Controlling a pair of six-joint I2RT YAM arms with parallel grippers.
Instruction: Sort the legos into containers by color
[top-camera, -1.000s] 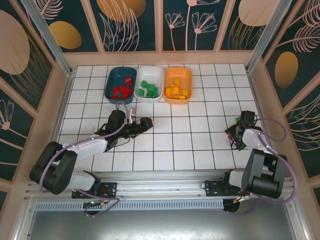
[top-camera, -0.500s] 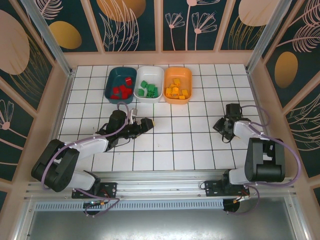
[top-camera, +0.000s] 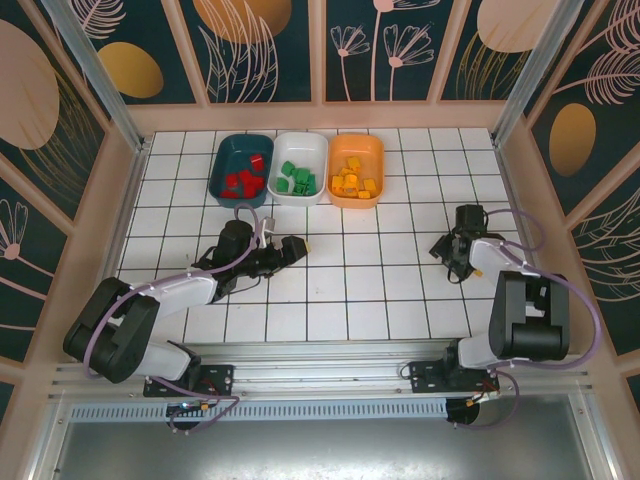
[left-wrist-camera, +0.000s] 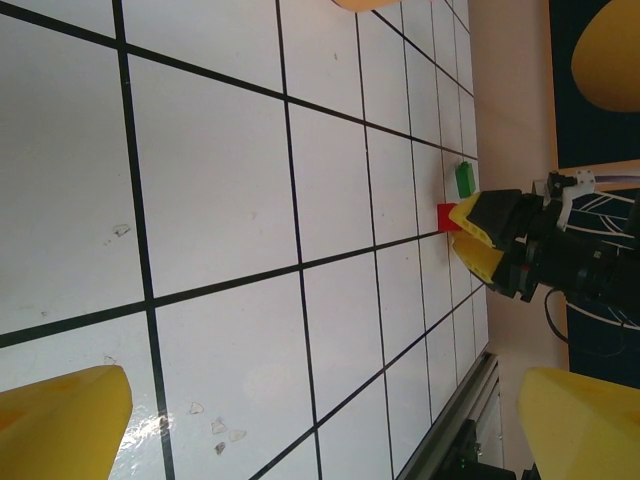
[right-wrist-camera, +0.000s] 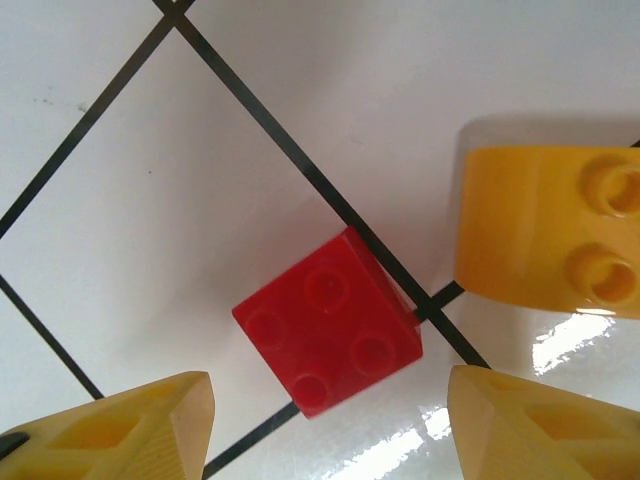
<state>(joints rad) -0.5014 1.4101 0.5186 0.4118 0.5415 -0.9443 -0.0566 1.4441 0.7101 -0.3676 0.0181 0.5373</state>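
Between the open fingertips of my right gripper (right-wrist-camera: 328, 425) a red lego (right-wrist-camera: 328, 335) lies on the table, studs up and touched by neither finger. A yellow-orange lego (right-wrist-camera: 545, 230) lies just right of it. From above, the right gripper (top-camera: 452, 252) points down at the right-middle tiles. My left gripper (top-camera: 293, 246) hovers open and empty, above the table's centre-left. Its wrist view looks across to the red lego (left-wrist-camera: 447, 216) and a green lego (left-wrist-camera: 465, 177). At the back stand the teal container (top-camera: 222, 165), the white container (top-camera: 318, 160) and the orange container (top-camera: 378, 165).
Red legos (top-camera: 243, 180) fill the teal tub, green ones (top-camera: 298, 178) the white tub, yellow-orange ones (top-camera: 355, 180) the orange tub. The right side wall (top-camera: 520, 190) runs close beside the right arm. The table's near rail (top-camera: 320, 355) lies in front of both arm bases.
The right gripper swung left and farther up the table from near the right wall, and now hovers over the loose legos. The left arm has stayed still.
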